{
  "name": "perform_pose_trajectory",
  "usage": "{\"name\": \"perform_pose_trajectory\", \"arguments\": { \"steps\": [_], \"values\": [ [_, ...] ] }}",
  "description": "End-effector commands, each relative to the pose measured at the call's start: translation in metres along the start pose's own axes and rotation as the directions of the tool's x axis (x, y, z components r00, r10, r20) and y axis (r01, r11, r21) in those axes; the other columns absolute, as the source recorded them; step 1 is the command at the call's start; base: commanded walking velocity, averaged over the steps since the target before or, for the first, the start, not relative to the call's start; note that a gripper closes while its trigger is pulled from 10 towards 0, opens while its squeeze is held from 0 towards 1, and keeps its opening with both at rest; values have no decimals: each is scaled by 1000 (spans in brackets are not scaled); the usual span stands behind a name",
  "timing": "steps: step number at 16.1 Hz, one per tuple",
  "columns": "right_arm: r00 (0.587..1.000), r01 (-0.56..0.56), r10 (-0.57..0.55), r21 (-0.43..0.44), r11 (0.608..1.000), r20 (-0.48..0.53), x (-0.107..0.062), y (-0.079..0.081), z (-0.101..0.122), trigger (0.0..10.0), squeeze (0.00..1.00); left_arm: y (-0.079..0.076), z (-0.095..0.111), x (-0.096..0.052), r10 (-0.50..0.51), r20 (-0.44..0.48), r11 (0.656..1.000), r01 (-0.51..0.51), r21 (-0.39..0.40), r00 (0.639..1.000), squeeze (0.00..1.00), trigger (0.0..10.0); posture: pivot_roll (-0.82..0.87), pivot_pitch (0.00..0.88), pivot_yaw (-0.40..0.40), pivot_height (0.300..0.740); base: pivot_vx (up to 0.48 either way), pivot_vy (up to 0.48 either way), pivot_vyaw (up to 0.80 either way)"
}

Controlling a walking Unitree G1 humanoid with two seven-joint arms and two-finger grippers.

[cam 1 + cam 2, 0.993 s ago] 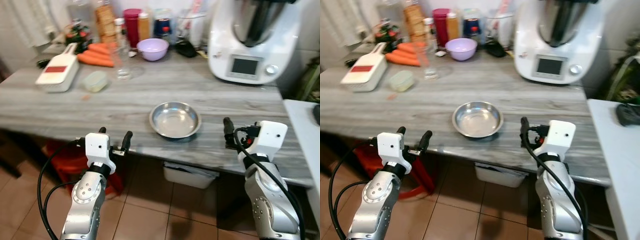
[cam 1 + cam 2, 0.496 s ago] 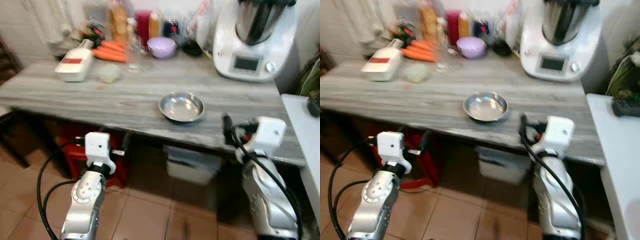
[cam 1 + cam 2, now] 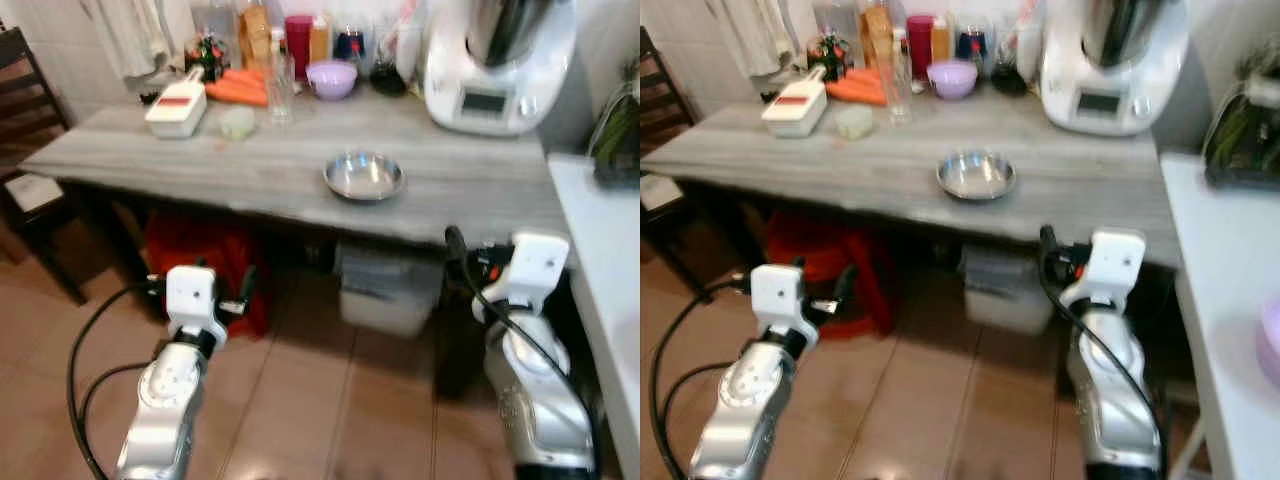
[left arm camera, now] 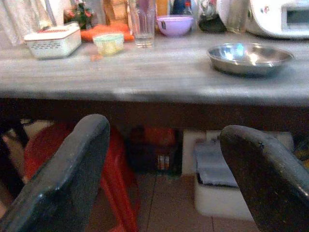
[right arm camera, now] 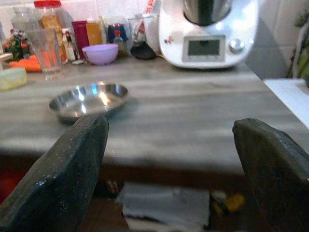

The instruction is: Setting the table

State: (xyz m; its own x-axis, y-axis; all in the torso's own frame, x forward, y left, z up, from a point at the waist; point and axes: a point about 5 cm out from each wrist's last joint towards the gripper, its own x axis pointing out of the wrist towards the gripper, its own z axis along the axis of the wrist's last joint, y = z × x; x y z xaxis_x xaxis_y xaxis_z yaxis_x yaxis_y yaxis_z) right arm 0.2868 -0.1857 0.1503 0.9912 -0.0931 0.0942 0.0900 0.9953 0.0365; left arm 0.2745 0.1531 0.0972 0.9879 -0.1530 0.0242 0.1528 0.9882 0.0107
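While the robot stands back from the desk (image 3: 200, 170) with tiled floor between them, no item is in either hand, so the step in hand appears to be positioning, not placing. The left hand (image 3: 222, 290) is held low in front of the desk edge, fingers spread apart and empty. The right hand (image 5: 169, 159) is held at a similar height, fingers also wide apart and empty.

The metal bowl (image 3: 364, 175) sits near the front edge of the desk, right of centre, upright and empty. It is the likely item for the table setting.

The next move is backing farther away from the desk, leaving the metal bowl where it is.

Count on the desk: one metal bowl, one purple bowl (image 3: 332, 77), one clear glass (image 3: 280, 88), one white grater box (image 3: 176, 104), one small pale tub (image 3: 238, 122), one white kitchen machine (image 3: 497, 60). The carrots (image 3: 238, 90) and the bottles behind them are too blurred to count.
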Motion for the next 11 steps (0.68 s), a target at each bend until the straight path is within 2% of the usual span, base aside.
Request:
{"name": "perform_pose_trajectory", "arguments": {
  "steps": [1, 5, 7, 9, 11],
  "values": [
    [999, 0, 0, -1, 1000, 34, 3, 1, 7, 10000, 0, -1, 2, 1, -8, 3, 1000, 8, 8, 1000, 0, 10000, -72, 31, 27, 740, -292, 0, 0],
    [1000, 18, -18, 42, 999, 7, 4, -2, 4, 10000, 0, -2, 3, 2, -15, 6, 1000, 15, 14, 1000, 0, 10000, -69, 35, 28, 740, -293, 0, 0],
    [1000, 16, -16, 45, 999, -1, 3, -1, 2, 10000, 0, -6, 4, 2, -41, 21, 998, 41, 40, 999, 0, 10000, -71, 38, 27, 740, 0, 0, 0],
    [1000, 14, -14, 41, 999, -5, 3, 0, 2, 10000, 0, -8, 5, 2, -71, 33, 997, 71, 12, 997, 0, 10000, -73, 41, 25, 740, 0, 0, 0],
    [1000, 12, -12, 41, 999, -7, 3, 0, 2, 10000, 0, -9, 7, 2, -81, 37, 996, 79, 35, 996, 0, 10000, -73, 41, 25, 740, 0, 0, 0]
  ]
}}
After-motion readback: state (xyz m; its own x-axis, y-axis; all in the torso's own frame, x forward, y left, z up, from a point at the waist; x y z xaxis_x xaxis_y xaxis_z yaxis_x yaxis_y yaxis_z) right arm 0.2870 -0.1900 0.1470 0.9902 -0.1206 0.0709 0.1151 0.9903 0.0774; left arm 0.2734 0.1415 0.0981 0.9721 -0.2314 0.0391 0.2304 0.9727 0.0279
